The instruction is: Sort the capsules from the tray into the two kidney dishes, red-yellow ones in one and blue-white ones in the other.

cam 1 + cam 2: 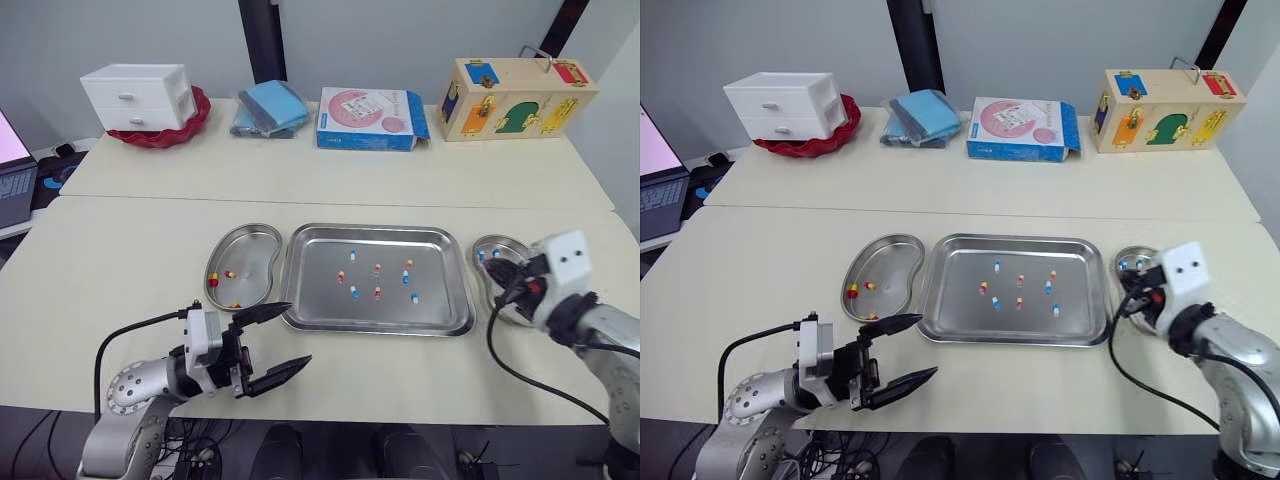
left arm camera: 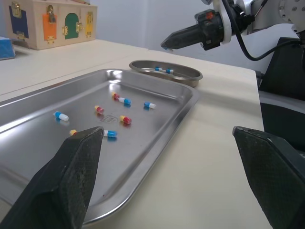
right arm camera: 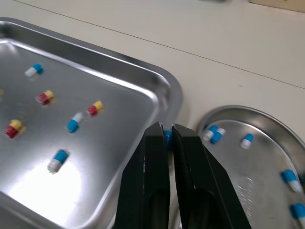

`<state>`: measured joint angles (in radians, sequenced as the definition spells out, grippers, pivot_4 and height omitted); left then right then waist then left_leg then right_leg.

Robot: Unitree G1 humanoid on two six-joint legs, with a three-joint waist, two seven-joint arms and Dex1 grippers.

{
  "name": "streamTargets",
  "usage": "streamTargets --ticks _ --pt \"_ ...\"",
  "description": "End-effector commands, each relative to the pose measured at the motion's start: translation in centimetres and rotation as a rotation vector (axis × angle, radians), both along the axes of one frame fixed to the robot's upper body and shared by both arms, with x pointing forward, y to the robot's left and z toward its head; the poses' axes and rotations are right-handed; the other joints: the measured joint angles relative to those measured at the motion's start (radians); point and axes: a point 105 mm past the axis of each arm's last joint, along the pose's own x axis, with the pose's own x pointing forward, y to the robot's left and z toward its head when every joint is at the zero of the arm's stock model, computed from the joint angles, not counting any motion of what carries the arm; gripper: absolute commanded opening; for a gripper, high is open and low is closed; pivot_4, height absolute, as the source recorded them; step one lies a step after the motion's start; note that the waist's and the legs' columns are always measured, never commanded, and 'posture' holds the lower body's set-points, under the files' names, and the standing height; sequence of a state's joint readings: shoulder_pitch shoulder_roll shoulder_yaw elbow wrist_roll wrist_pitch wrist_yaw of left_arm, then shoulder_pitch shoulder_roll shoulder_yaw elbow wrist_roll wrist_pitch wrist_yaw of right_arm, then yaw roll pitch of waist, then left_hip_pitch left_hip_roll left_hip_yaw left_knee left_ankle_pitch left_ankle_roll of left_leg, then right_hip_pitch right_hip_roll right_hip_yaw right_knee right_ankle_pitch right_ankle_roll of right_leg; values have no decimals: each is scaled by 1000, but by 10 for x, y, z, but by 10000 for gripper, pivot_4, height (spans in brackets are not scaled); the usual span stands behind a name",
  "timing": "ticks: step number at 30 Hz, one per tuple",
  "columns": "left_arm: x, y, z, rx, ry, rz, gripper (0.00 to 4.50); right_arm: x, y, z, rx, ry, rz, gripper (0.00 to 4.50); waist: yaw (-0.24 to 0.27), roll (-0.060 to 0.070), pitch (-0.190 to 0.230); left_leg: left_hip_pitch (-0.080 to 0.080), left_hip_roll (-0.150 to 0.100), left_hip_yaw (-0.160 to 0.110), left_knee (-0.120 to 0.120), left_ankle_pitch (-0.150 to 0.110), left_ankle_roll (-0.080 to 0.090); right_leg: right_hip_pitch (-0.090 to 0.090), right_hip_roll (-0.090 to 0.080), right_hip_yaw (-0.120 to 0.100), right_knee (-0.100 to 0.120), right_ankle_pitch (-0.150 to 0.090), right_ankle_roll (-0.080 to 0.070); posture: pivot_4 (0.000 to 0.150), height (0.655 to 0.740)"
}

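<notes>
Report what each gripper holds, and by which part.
The right gripper is shut on a blue-white capsule; only a blue bit shows, so which part cannot be told. The left gripper is open, holding nothing.

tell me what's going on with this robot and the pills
Its right pincer is shut on a capsule showing blue, between the rectangular steel tray and the right steel kidney dish of blue-white ones. The left pincer hangs open by the left steel kidney dish of red-yellow ones. Several capsules lie in the tray.

Table (image 1: 150,260): left kidney dish (image 1: 250,255), tray (image 1: 320,290), right kidney dish (image 3: 257,186) in row; behind: red bowl (image 1: 195,120), blue cloths (image 1: 270,108), carton (image 1: 370,118), wooden box (image 1: 515,100).
</notes>
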<state>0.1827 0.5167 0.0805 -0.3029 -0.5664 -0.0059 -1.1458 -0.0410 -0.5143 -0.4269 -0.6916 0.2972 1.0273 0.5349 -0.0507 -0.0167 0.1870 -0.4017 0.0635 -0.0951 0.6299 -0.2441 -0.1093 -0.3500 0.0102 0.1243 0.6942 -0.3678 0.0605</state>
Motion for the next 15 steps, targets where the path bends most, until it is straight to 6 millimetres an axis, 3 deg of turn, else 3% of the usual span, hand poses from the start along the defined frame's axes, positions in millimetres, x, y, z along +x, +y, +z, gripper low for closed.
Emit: streamTargets --ticks 1,5,6,8,15 --pt "-1 -3 8 -8 -55 -11 45000 1 -27 8 0 -42 -115 62 -1 0 0 0 0 0 0 0 0 0 0 0 0 0 0 1500 7302" --pt "0 -6 10 -13 -66 -11 45000 4 -45 3 9 -32 -206 62 -3 0 0 1 0 1 0 0 0 0 0 1 1 0 0 1500 7302" --pt "0 -6 10 -16 -69 -10 45000 4 -49 3 13 -34 -229 6394 -3 0 0 1 0 1 0 0 0 0 0 1 1 0 0 1500 7302" --pt "0 -8 12 -21 -71 -9 45000 5 -52 3 25 -37 -241 8166 -3 0 0 1 0 1 0 0 0 0 0 1 1 0 0 1500 7302" --pt "0 -10 17 -33 -74 -1 45000 5 -51 6 38 -49 -236 25195 -3 0 0 1 0 1 0 0 0 0 0 1 1 0 0 1500 7302"
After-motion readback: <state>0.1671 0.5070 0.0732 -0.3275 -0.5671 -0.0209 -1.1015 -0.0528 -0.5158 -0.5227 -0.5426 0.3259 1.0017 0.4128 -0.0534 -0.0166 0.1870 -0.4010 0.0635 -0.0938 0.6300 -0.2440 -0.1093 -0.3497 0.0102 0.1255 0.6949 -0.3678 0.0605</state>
